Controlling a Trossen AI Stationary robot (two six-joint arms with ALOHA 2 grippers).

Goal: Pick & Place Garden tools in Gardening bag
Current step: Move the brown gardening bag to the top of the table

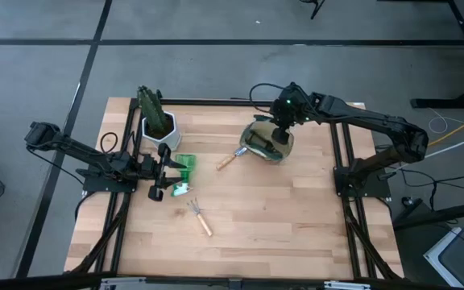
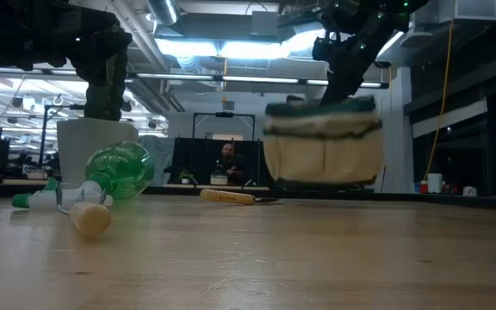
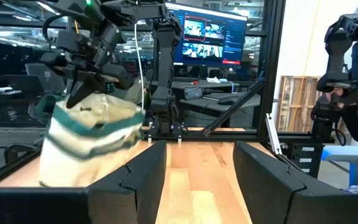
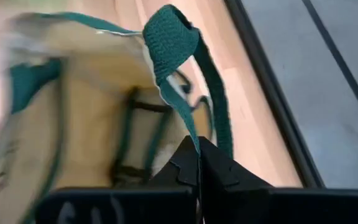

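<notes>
The beige gardening bag with dark green trim (image 1: 266, 145) is at the table's far right of centre, blurred in the low view (image 2: 321, 142), where its bottom shows slightly above the tabletop. My right gripper (image 1: 281, 133) is over it, shut on its top. The wooden-handled trowel (image 1: 227, 160) lies just left of the bag. The pronged rake (image 1: 199, 216) and the green-and-white item (image 1: 182, 166) lie flat nearer my left gripper (image 1: 161, 171), which is open and empty (image 3: 194, 155). I cannot make out the pruning shears. My right gripper pinches the bag's top edge with its green trim (image 4: 190, 134) between its two shut fingers, beside the green handle strap (image 4: 173, 37). The fingers come from above, pointing down. The bag hangs below them, upright, its mouth sagging open.
A white pot with a green cactus (image 1: 156, 122) stands at the far left, close behind my left gripper. Black frame rails run along the table's left and right edges. The near half of the wooden table (image 1: 280, 234) holds only the rake. A person sits in the room beyond (image 2: 227, 159).
</notes>
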